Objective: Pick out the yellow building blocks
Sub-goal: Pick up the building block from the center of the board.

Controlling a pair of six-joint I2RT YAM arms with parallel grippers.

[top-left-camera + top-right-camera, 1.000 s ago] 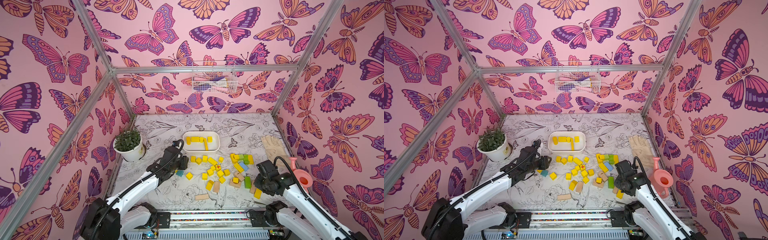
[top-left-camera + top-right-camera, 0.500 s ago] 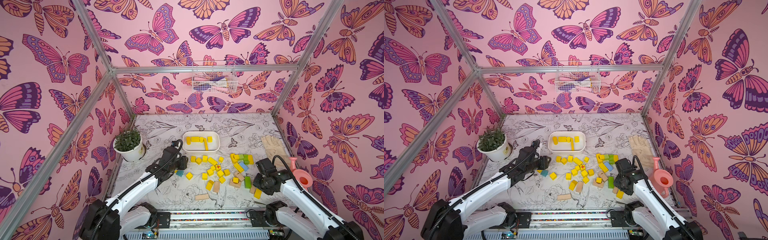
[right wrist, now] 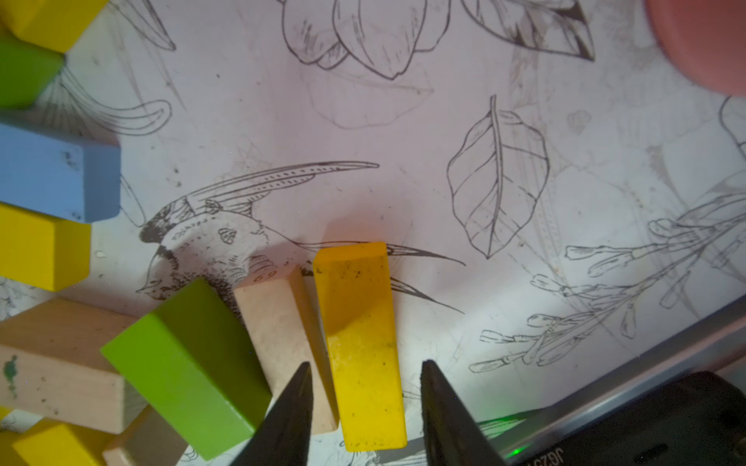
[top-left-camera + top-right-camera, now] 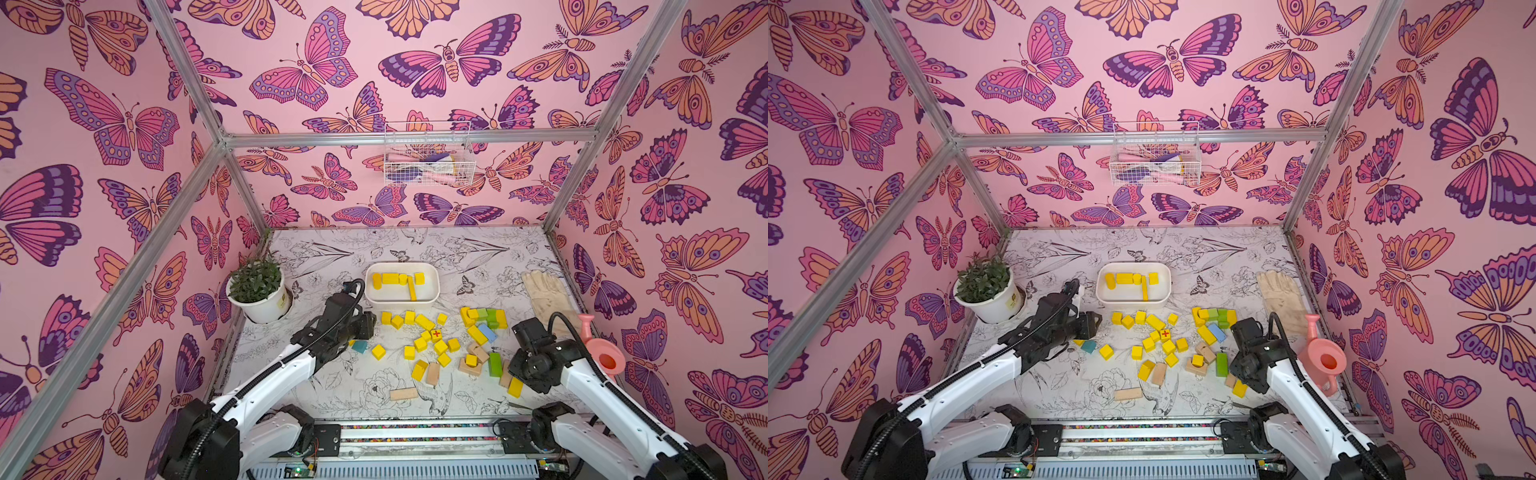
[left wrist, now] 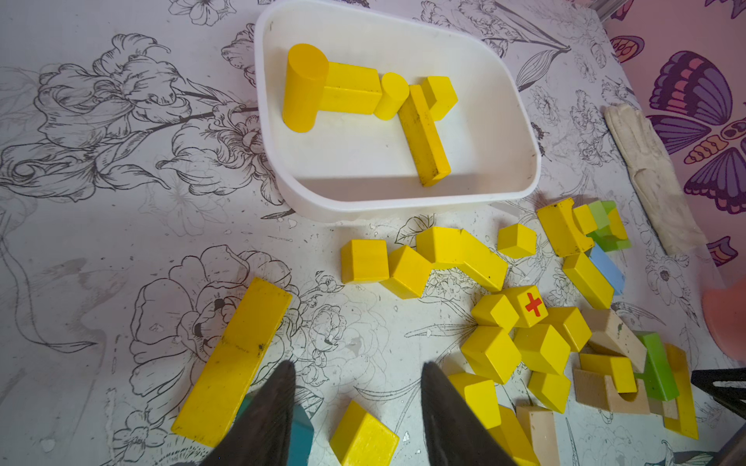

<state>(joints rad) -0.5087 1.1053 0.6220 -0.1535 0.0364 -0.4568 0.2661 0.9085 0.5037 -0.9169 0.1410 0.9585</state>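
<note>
The right gripper [image 3: 364, 363], jaws parted and empty, straddles a yellow bar [image 3: 359, 322] at the table's near right, just beside a tan block [image 3: 282, 343]. The left gripper [image 5: 358, 363], also open and empty, hovers over loose yellow building blocks [image 4: 419, 344] near the white tray [image 5: 403, 201]. This looks like a pick under way: next the right jaws should close on the bar alone.
</note>
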